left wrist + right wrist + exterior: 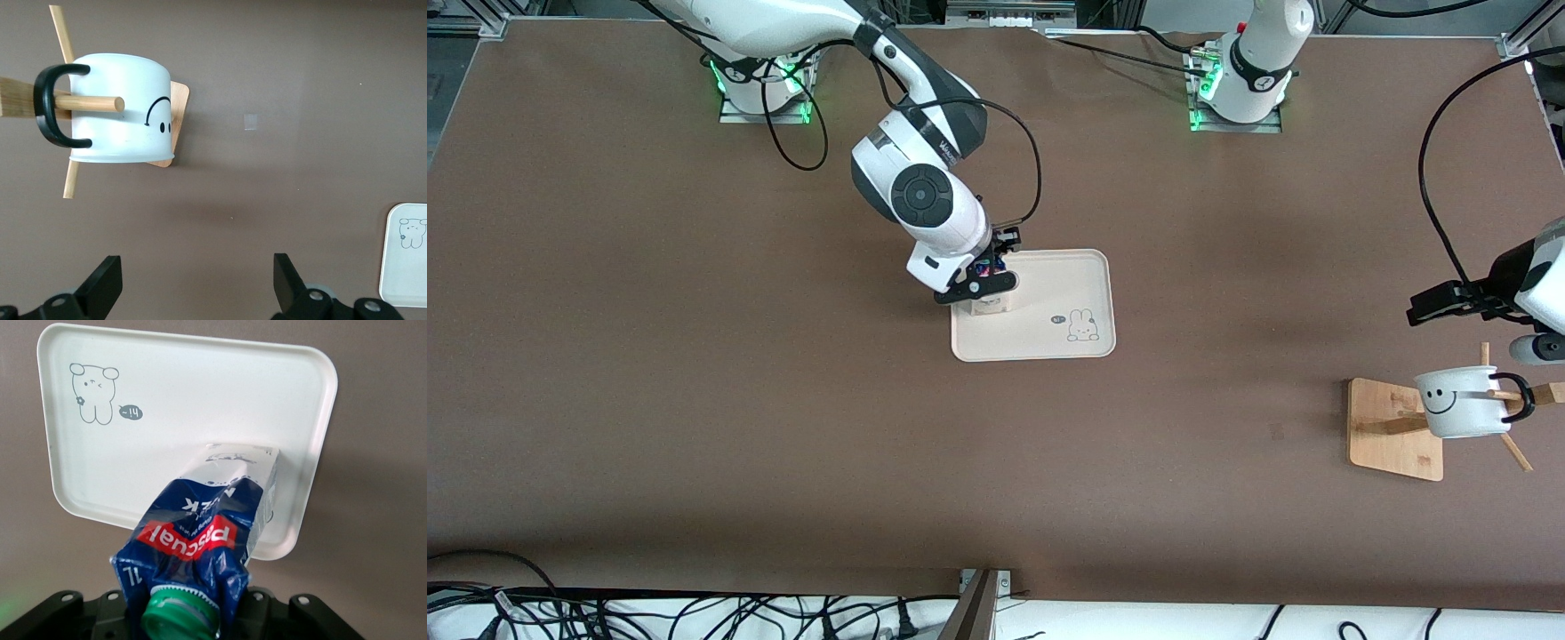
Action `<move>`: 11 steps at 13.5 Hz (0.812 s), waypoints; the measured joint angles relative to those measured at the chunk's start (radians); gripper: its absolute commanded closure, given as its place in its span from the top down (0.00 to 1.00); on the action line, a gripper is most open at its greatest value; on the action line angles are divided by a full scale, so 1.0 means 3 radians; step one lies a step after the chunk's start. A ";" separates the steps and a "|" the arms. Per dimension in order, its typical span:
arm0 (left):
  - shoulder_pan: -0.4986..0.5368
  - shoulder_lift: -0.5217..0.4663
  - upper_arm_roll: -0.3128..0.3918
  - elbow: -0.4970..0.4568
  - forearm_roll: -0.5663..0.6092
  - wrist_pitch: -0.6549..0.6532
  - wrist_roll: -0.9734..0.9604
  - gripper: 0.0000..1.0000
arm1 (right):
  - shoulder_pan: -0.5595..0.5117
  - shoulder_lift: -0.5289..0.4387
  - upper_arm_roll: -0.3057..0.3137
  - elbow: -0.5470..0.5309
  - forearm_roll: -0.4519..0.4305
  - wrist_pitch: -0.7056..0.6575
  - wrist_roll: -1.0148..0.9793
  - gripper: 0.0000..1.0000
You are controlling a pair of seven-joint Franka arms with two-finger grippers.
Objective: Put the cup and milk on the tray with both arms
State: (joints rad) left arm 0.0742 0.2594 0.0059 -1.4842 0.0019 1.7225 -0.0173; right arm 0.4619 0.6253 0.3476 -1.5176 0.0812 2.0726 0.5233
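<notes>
The milk (207, 527), a dark blue and white carton with a green cap, stands tilted with its base down on the cream tray (167, 413). It is at the tray's edge toward the right arm's end. My right gripper (980, 283) is shut on the carton's crumpled top, and the milk (990, 308) shows just below it on the tray (1049, 311). The white cup (1463, 402) with a smiley face hangs by its black handle on a wooden peg. My left gripper (1427, 311) hovers open over the table beside the rack, its fingers (100, 288) wide apart and short of the cup (120, 110).
The wooden rack base (1392, 427) and its slanted pegs stand toward the left arm's end of the brown table. A black cable loops above the left arm's wrist. A corner of the tray (407, 257) shows in the left wrist view.
</notes>
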 measured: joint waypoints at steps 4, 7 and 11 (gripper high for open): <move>0.0026 0.0030 0.0001 0.0000 -0.0154 -0.0002 -0.0127 1.00 | -0.0001 0.0018 0.0000 0.0002 -0.0010 0.0050 -0.0024 1.00; 0.0020 0.0029 -0.0022 -0.0003 -0.0155 -0.0010 -0.0471 1.00 | 0.0003 -0.0053 0.0004 0.0043 -0.0010 -0.0004 -0.0040 1.00; 0.0003 -0.0064 -0.0055 -0.0184 -0.0155 0.0207 -0.0827 1.00 | 0.0006 -0.0417 0.0006 0.0103 -0.0010 -0.0512 0.0091 1.00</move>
State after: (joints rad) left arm 0.0751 0.2402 -0.0106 -1.5395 -0.0447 1.7847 -0.2655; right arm 0.4636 0.5002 0.3494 -1.4866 0.0781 1.9190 0.5505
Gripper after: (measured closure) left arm 0.000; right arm 0.000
